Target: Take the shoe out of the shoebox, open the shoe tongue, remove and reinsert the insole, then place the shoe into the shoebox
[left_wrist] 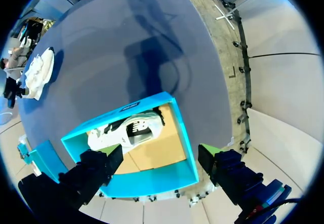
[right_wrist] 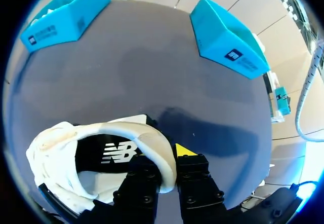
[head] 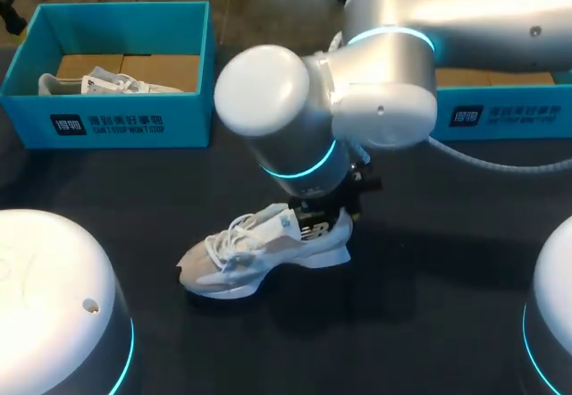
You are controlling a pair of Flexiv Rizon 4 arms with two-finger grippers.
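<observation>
— What sort of place is this looking like?
— A robotics lab. A silver robot arm [head: 384, 64] is hanging in from the upper right over a dark table [head: 429, 306], and a teal shoebox [head: 116, 122] is sitting at upper left.

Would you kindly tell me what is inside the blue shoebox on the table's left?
In the shoebox lies one white shoe on a brown cardboard floor. From the head view, the near wall covers the shoe's lower part.
</observation>
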